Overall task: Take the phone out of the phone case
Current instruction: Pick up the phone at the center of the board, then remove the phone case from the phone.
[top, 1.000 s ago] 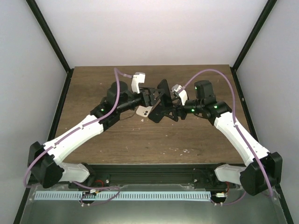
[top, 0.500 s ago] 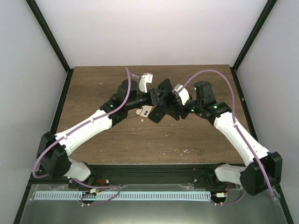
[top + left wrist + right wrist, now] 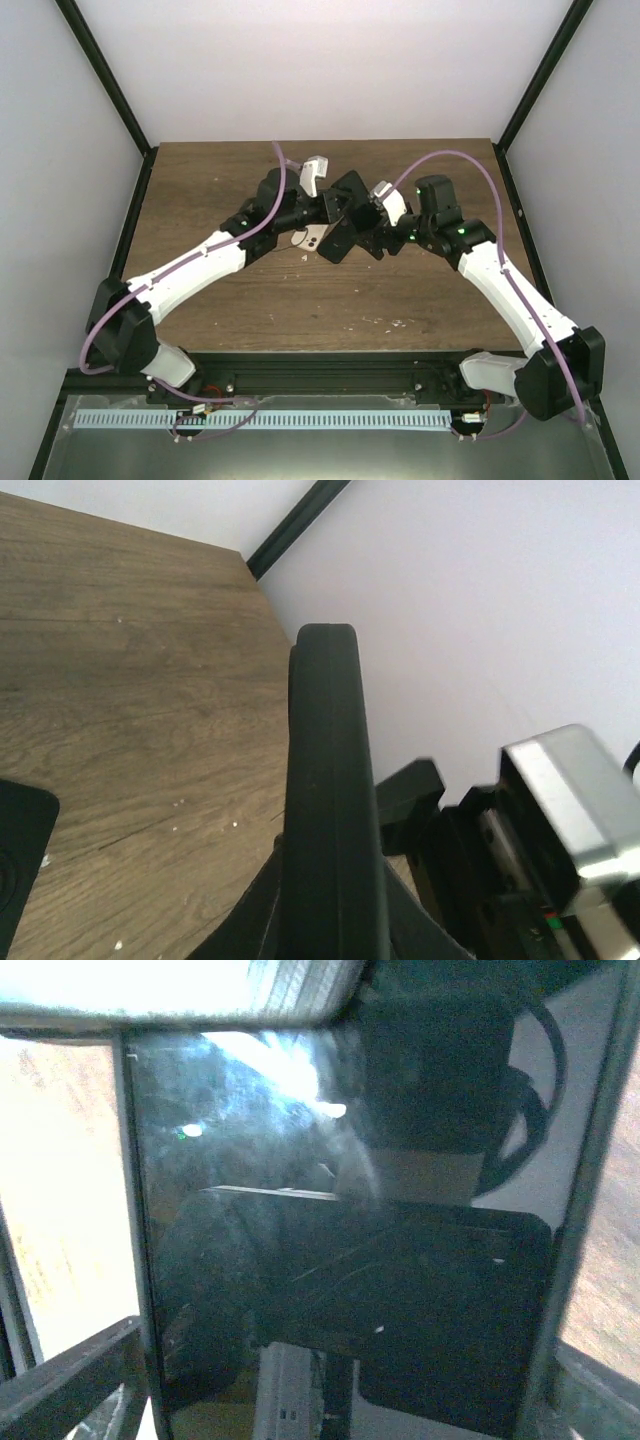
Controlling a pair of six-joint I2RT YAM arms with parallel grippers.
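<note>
The black phone case (image 3: 345, 212) stands tilted on edge above the table's middle, between both arms. In the left wrist view its rim (image 3: 330, 780) runs edge-on between my fingers, and my left gripper (image 3: 335, 905) (image 3: 325, 205) is shut on it. A white corner with two dark lens dots (image 3: 310, 238) shows low at the case's left. The phone's dark glass screen (image 3: 330, 1260) fills the right wrist view. My right gripper (image 3: 330, 1390) (image 3: 368, 225) is open, one finger (image 3: 70, 1380) beyond each long side of the phone.
Brown wooden table (image 3: 300, 300) with small white crumbs (image 3: 385, 322) near the front. A flat black item (image 3: 20, 860) lies at the lower left of the left wrist view. Black frame posts (image 3: 105, 75) and white walls close in the sides and back.
My left arm has swung right to the case and its jaws have closed on the rim. The right gripper's jaws have spread wider around the phone.
</note>
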